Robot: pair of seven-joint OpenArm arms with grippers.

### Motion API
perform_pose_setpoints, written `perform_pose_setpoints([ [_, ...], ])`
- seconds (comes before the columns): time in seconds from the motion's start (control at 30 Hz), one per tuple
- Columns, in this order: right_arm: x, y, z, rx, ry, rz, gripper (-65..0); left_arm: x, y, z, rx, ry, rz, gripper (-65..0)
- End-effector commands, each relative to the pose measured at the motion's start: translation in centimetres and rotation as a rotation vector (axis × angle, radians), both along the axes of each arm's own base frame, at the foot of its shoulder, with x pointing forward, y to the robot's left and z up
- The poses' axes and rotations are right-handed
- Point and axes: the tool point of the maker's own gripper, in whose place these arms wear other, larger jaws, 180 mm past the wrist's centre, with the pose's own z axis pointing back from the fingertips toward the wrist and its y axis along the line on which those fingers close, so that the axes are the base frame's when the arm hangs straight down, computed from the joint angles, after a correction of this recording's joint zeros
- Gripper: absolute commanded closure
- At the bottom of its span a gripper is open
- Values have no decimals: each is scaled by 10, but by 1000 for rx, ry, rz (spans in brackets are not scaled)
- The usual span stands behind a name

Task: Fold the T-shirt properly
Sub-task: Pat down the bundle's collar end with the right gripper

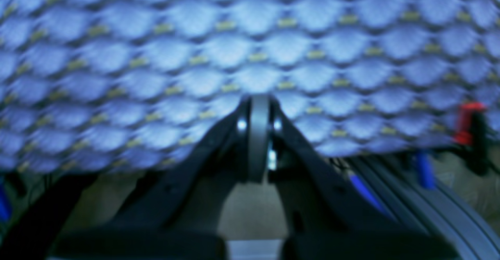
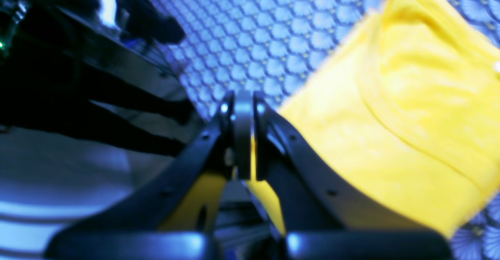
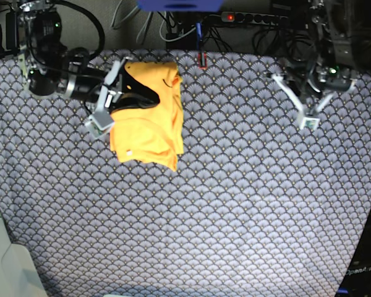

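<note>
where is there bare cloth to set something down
The blue-grey scale-patterned cloth lies bare between the folded yellow-orange T-shirt and the left hand, and across the whole near half. Crowded at the far corner around the right hand.

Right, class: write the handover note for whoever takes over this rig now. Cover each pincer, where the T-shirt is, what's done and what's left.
Left pincer: shut, empty, above the blue-grey scale-patterned cloth, far from the shirt.
Right pincer: shut, at the T-shirt's edge; whether it pinches fabric cannot be told.
T-shirt: folded into a compact bundle on the cloth, on the right arm's side, white tag showing.
Done: main folds appear made.
Left: probably tidy the edges, withdraw the right arm.
</note>
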Motion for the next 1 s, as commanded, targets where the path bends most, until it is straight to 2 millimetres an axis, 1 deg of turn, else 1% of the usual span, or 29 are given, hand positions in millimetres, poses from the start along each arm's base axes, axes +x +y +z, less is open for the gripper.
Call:
perform_pose_setpoints([
  [0.0, 4, 1, 5, 30, -15, -1, 0, -2, 8, 5, 17, -10, 6, 0],
  [0.13, 5, 17, -11, 50, 39, 44, 0, -8, 22, 6, 52, -2, -28, 0],
  [0.23, 3, 24, -23, 82, 78, 37, 0, -11, 34, 8, 74, -6, -40, 0],
  [0.33, -4, 30, -41, 52, 97, 49, 0, -12, 41, 10, 90, -9, -42, 0],
  [0.43, -13, 39, -59, 28, 123, 66, 0, -13, 44, 10, 96, -8, -41, 0],
  [0.53, -24, 52, -67, 58, 148, 86, 0, -21, 45, 7, 100, 13, -43, 0],
  [0.57, -28, 55, -69, 67, 159, 91, 0, -21, 45, 7, 100, 13, -43, 0],
  [0.67, -30, 65, -79, 87, 179, 104, 0, -21, 45, 7, 100, 13, -43, 0],
  [0.73, -31, 66, -92, 80, 210, 105, 0, -21, 45, 7, 99, 15, -44, 0],
  [0.8, -28, 64, -104, 66, 234, 98, 0, -21, 45, 7, 99, 15, -44, 0],
  [0.87, -27, 58, -110, 49, 241, 99, 0, -22, 45, 6, 99, 16, -44, 0],
  [0.97, -24, 51, -111, 27, 226, 109, 0, -22, 46, 7, 101, 16, -44, 0],
])
